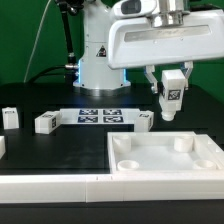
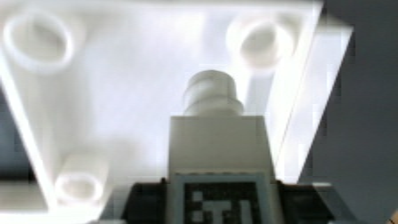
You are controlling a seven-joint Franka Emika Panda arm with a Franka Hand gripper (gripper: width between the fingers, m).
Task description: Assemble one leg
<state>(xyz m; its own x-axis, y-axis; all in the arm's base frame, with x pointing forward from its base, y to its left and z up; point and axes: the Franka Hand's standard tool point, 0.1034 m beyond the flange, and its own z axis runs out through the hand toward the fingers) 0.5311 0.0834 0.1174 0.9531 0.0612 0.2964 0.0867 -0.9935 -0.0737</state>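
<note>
Item: your gripper [image 1: 171,84], fingers clamped on the leg [image 1: 172,99]. You have it upright, tag outward, in the air over the tabletop [image 1: 165,160]. Loose legs [image 1: 45,122] flank the marker board [image 1: 100,115].

leg [image 2: 217,140] blurred, its tag [image 2: 217,203] cut off, tabletop [image 2: 125,100] edge-cropped

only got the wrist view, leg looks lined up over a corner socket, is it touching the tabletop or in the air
observer: in the air. The exterior view shows the leg clamped in the gripper, with a gap above the tabletop.
operator: any other legs around
observer: three loose posts like it: one just beyond the tabletop, two toward the exterior view's left.
operator: where's the marker board
observer: the marker board lies flat between those posts.
</note>
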